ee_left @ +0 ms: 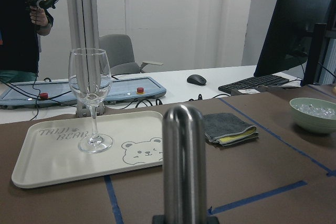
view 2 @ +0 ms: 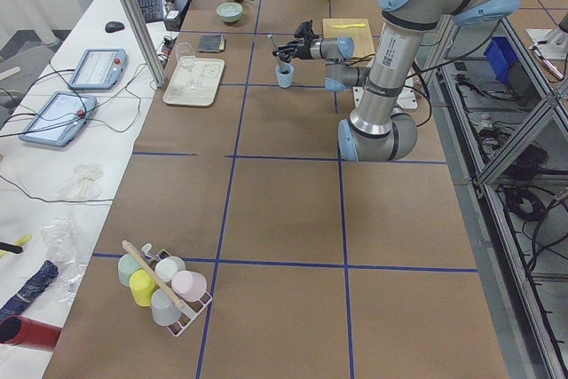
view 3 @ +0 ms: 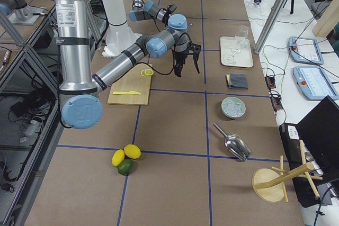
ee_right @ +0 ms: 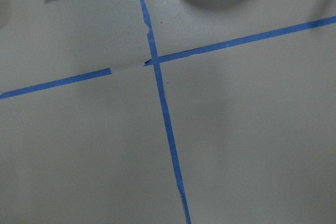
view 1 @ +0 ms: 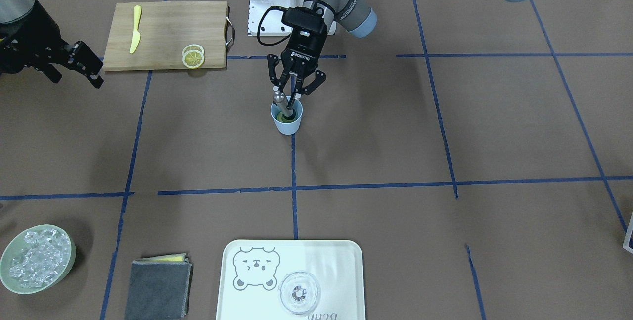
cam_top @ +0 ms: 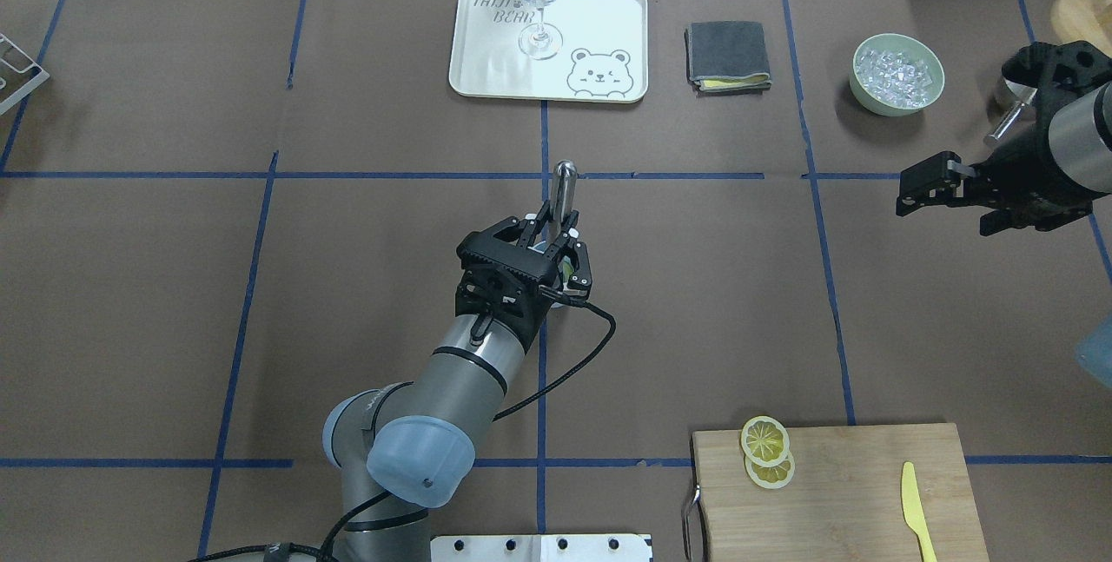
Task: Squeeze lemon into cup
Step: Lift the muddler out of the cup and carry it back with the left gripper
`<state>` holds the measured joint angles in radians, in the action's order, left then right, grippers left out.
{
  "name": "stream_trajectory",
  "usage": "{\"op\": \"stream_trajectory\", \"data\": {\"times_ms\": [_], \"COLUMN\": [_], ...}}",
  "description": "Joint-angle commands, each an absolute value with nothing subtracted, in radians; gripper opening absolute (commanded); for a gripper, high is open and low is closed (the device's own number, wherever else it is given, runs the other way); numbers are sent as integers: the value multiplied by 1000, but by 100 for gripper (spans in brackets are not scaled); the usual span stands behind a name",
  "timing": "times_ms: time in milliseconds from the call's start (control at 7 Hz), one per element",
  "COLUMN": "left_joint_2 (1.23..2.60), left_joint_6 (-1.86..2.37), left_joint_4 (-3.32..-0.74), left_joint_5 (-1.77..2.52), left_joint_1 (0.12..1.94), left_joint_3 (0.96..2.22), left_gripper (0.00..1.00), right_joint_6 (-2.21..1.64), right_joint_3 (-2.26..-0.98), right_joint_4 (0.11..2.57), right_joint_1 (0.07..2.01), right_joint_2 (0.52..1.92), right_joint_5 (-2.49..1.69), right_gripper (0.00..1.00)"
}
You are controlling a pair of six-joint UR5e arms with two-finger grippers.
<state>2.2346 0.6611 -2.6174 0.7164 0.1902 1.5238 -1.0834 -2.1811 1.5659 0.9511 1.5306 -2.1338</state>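
Observation:
The light-blue cup (view 1: 287, 125) stands upright near the table's middle, with something yellow-green inside it. My left gripper (view 1: 288, 100) is right above the cup, shut on a metal muddler (view 1: 282, 102) whose lower end is in the cup. From overhead the gripper (cam_top: 556, 236) hides most of the cup, and the muddler's rounded top (cam_top: 565, 173) sticks out beyond it. Two lemon slices (view 1: 193, 56) lie overlapped on the wooden cutting board (view 1: 163, 33). My right gripper (view 1: 99, 75) is open and empty, above the table far from the cup.
A yellow plastic knife (view 1: 135, 28) lies on the board. A white bear tray (view 1: 247, 290) with a clear wine glass (view 1: 299, 293) sits at the far side. A folded grey cloth (view 1: 158, 288) and a green bowl of ice (view 1: 37, 258) stand beside it.

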Motion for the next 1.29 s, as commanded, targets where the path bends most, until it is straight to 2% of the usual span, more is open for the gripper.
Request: {"op": "stream_trajectory", "data": {"times_ms": [0, 286, 571, 714, 1143], "left_joint_2": [2227, 2221, 2162, 2072, 1799], "left_joint_6": [562, 546, 584, 639, 712], "left_joint_4": [-2614, -2620, -2617, -2605, -2591], "left_joint_5": [733, 735, 732, 748, 1340], "left_joint_1": [198, 248, 310, 324, 597], "left_joint_3": [1656, 1745, 1753, 1753, 1787], "left_gripper": [0, 0, 0, 0, 0], "right_joint_6": [-1085, -1085, -1085, -1083, -1083], "right_joint_3": [-2184, -2181, -2178, -2175, -2171], "right_joint_4": [1565, 1565, 1566, 1566, 1565], "right_joint_1": [951, 951, 951, 951, 953], "right_joint_2": [1529, 1529, 1532, 1532, 1532], "right_joint_5": [-2134, -2132, -2131, -2131, -2128], "right_gripper": [100, 100, 100, 100, 100]}}
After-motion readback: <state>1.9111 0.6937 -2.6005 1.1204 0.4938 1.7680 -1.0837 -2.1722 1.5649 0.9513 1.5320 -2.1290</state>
